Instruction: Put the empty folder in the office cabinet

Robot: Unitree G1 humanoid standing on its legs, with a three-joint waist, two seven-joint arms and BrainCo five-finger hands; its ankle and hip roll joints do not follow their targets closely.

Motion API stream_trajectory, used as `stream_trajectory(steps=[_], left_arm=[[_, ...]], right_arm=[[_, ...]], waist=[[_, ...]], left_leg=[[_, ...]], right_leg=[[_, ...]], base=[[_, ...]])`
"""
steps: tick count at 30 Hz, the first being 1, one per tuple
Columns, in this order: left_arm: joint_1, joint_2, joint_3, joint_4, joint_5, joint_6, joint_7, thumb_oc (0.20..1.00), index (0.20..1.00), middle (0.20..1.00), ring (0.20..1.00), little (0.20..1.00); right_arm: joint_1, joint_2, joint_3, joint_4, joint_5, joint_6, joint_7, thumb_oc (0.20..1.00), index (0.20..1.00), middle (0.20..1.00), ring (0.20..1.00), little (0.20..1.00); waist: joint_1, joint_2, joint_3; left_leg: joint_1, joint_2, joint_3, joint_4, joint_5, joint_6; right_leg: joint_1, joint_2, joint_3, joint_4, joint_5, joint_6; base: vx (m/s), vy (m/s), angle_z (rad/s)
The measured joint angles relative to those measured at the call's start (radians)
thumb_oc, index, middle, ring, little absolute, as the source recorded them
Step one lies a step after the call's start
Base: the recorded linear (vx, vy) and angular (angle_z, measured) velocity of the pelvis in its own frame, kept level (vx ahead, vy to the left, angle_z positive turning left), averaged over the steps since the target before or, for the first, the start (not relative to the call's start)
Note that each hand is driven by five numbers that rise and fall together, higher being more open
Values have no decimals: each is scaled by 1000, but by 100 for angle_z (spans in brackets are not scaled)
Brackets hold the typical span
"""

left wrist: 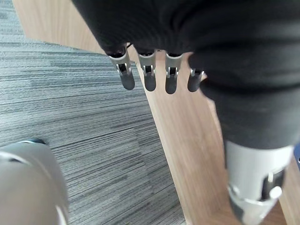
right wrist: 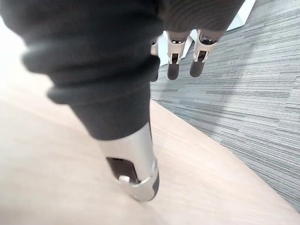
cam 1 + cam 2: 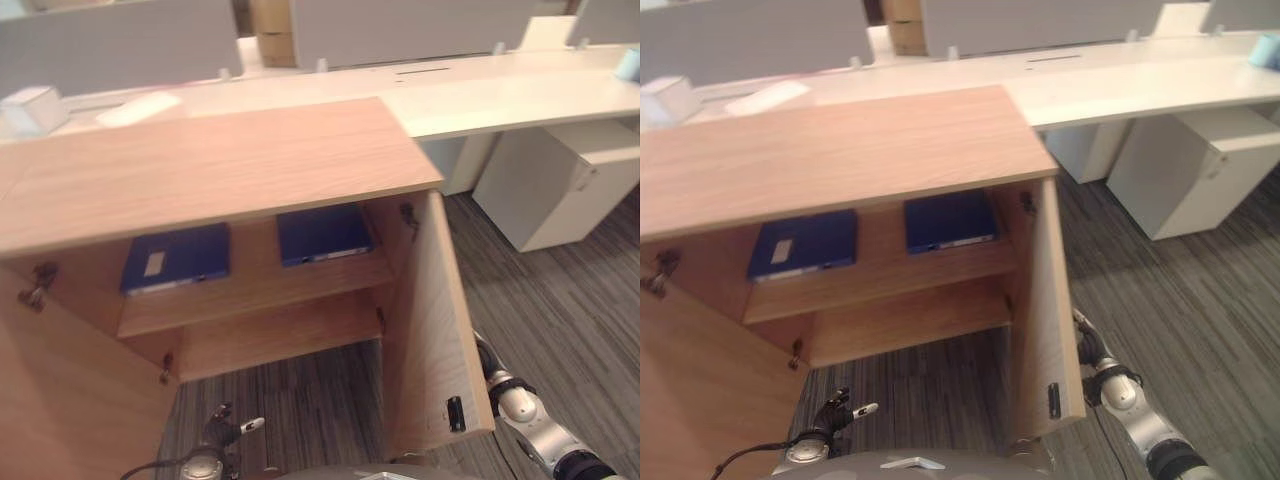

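Note:
The wooden office cabinet [image 3: 220,165] stands with both doors swung open. Two dark blue folders lie flat on its upper shelf, one at the left [image 3: 175,257] with a white label, one at the right [image 3: 322,233]. The lower shelf [image 3: 280,335] is bare. My left hand [image 3: 228,428] hangs low over the carpet between the doors, fingers [image 1: 147,77] straight and holding nothing, next to the left door [image 3: 60,390]. My right hand [image 3: 1087,345] is at the outer face of the right door [image 3: 430,320], fingers [image 2: 173,65] straight, thumb close to the wood.
A long white desk [image 3: 500,95] runs behind the cabinet, with a white box [image 3: 35,108] on it at the left. A white drawer unit [image 3: 560,180] stands under it at the right. Grey striped carpet [image 3: 570,310] covers the floor.

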Motion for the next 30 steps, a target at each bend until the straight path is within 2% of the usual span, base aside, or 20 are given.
stream_trajectory(steps=[1,2,4,5,6,8,9,12,14,16,17,18,19,20,22,24,25,27,29,30], left_arm=[[-2,29,-26,-2,0,3,-7,1000,1000,1000,1000,1000],[-2,29,-26,-2,0,3,-7,1000,1000,1000,1000,1000],[43,52,-30,1,1,7,-11,1000,1000,1000,1000,1000],[47,73,-35,7,2,9,-12,1000,1000,1000,1000,1000],[40,97,-34,32,3,11,-11,1000,1000,1000,1000,1000],[36,93,-38,38,4,11,-14,1000,1000,1000,1000,1000],[46,90,-15,39,6,9,-9,1000,1000,1000,1000,1000],[60,112,-7,51,24,9,3,1000,1000,1000,1000,1000],[68,123,34,60,45,8,16,1000,1000,1000,1000,1000],[93,141,54,63,62,6,37,1000,1000,1000,1000,1000],[93,141,54,63,62,6,37,1000,1000,1000,1000,1000],[121,184,50,20,133,-18,53,1000,1000,1000,1000,1000],[121,184,50,20,133,-18,53,1000,1000,1000,1000,1000],[207,235,86,-117,139,-27,73,1000,1000,1000,1000,1000],[406,313,124,-319,130,0,46,1000,1000,1000,1000,1000],[417,400,126,-461,144,-20,37,1000,1000,1000,1000,1000],[417,400,126,-461,144,-20,37,1000,1000,1000,1000,1000],[382,368,224,-405,161,-6,82,1000,1000,1000,1000,1000],[382,368,224,-405,161,-6,82,1000,1000,1000,1000,1000],[376,316,337,-347,160,-7,129,1000,1000,1000,1000,1000]], right_arm=[[20,51,-61,30,-6,12,-3,1000,1000,1000,1000,1000],[20,51,-61,30,-6,12,-3,1000,1000,1000,1000,1000],[13,87,-52,63,-8,12,6,1000,1000,1000,1000,1000],[13,121,-52,77,-7,12,2,1000,1000,1000,1000,1000],[-3,178,-67,115,-5,15,-9,1000,1000,1000,1000,1000],[-10,181,-62,120,-5,17,-8,1000,1000,1000,1000,1000],[-26,186,7,120,-8,17,13,1000,1000,1000,1000,1000],[-54,249,79,121,-8,26,39,1000,1000,1000,1000,1000],[-83,300,108,126,-8,35,39,1000,1000,1000,1000,1000],[-129,339,119,156,-8,37,38,1000,1000,1000,1000,1000],[-129,339,119,156,-8,37,38,1000,1000,1000,1000,1000],[-163,349,118,168,-6,44,22,1000,1000,1000,1000,1000],[-163,349,118,168,-6,44,22,1000,1000,1000,1000,1000],[-214,337,82,180,-5,29,2,1000,1000,1000,1000,1000],[-277,329,32,239,-5,12,6,1000,1000,1000,1000,1000],[-351,359,-100,530,4,32,-20,1000,1000,1000,1000,1000],[-351,359,-100,530,4,32,-20,1000,1000,1000,1000,1000],[-366,348,-155,581,4,42,-69,1000,1000,1000,1000,1000],[-366,348,-155,581,4,42,-69,1000,1000,1000,1000,1000],[-340,340,-155,569,4,37,-95,1000,1000,1000,1000,1000]], waist=[[2,-61,-26],[2,-61,-26],[26,-63,-40],[33,-80,-49],[39,-105,-55],[41,-85,-51],[80,-62,-46],[109,-82,-47],[127,-99,-49],[180,-123,-50],[180,-123,-50],[221,-143,-46],[221,-143,-46],[251,-145,-43],[341,-118,-32],[408,-109,1],[408,-109,1],[463,-108,5],[463,-108,5],[466,-132,10]], left_leg=[[3,-102,13,-114,15,40],[3,-102,13,-114,15,40],[3,-142,-7,-140,16,70],[-8,-168,-19,-140,19,76],[-30,-205,-40,-121,17,95],[-34,-206,-47,-123,17,107],[-3,-221,-40,-180,43,130],[69,-267,-52,-311,96,146],[93,-278,-82,-351,119,148],[103,-278,-116,-370,136,151],[103,-278,-116,-370,136,151],[94,-279,-139,-352,140,144],[94,-279,-139,-352,140,144],[72,-273,-188,-338,127,132],[69,-270,-220,-359,161,128],[63,-262,-304,-336,151,116],[63,-262,-304,-336,151,116],[41,-239,-355,-355,176,105],[41,-239,-355,-355,176,105],[41,-225,-362,-359,187,110]], right_leg=[[-32,-92,0,12,42,31],[-32,-92,0,12,42,31],[-34,-118,11,54,-6,66],[-30,-136,12,54,32,73],[-32,-191,1,75,150,144],[-37,-194,0,76,193,136],[-57,-199,-17,105,254,136],[-50,-241,-36,123,262,141],[-20,-252,-56,122,255,149],[18,-261,-82,120,229,179],[18,-261,-82,120,229,179],[47,-259,-105,94,218,191],[47,-259,-105,94,218,191],[82,-258,-141,97,201,204],[101,-262,-159,100,201,203],[169,-248,-240,90,206,198],[169,-248,-240,90,206,198],[167,-234,-249,121,207,199],[167,-234,-249,121,207,199],[168,-226,-251,138,207,199]], base=[[-69,102,67],[-131,203,79],[-194,308,32],[-161,252,65],[-112,223,66],[-81,220,25],[-31,144,2],[-22,137,8],[-33,51,35],[-81,20,45],[-34,20,32],[1,-1,17],[-39,14,93],[-28,-6,99],[-88,-58,88],[-79,-80,97],[-54,-79,96],[-10,-41,58],[11,-23,13],[16,-27,7]])
